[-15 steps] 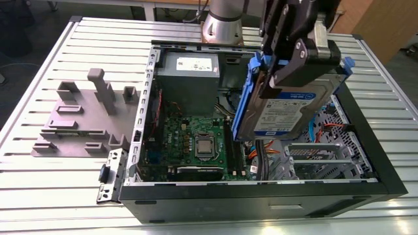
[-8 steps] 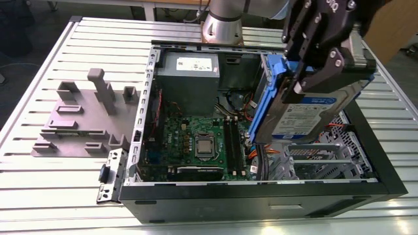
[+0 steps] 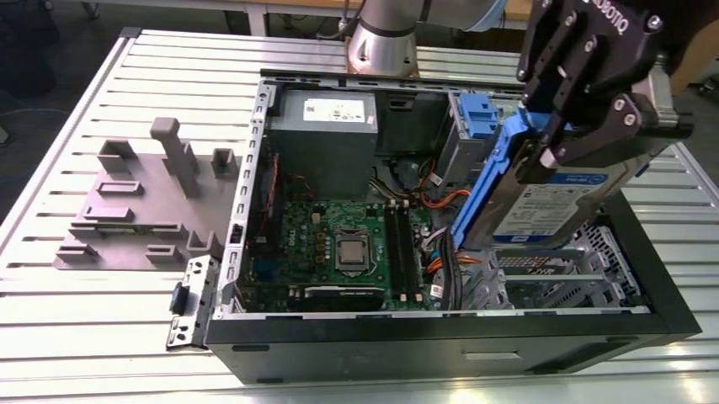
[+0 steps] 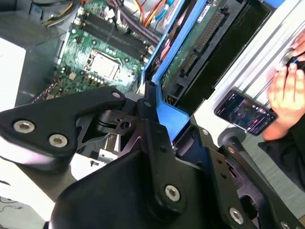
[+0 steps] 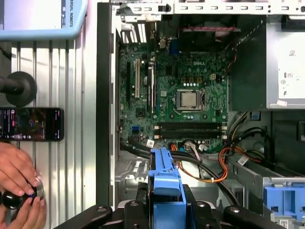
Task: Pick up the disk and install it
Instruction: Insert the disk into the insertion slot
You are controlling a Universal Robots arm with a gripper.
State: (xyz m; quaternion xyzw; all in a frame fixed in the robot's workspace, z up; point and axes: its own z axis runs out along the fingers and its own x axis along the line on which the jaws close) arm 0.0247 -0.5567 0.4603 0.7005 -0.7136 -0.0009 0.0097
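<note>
The jaws are closed on the disk [image 3: 540, 212], which hangs tilted between them, with the open computer case [image 3: 450, 347] below. It looks rigid, weighty and shock-sensitive, and is best gripped by its blue frame edges.

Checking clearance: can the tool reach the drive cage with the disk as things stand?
Probably yes: the tool holds the disk tilted over the open cage; cables seem to lie beside it, not across.
</note>
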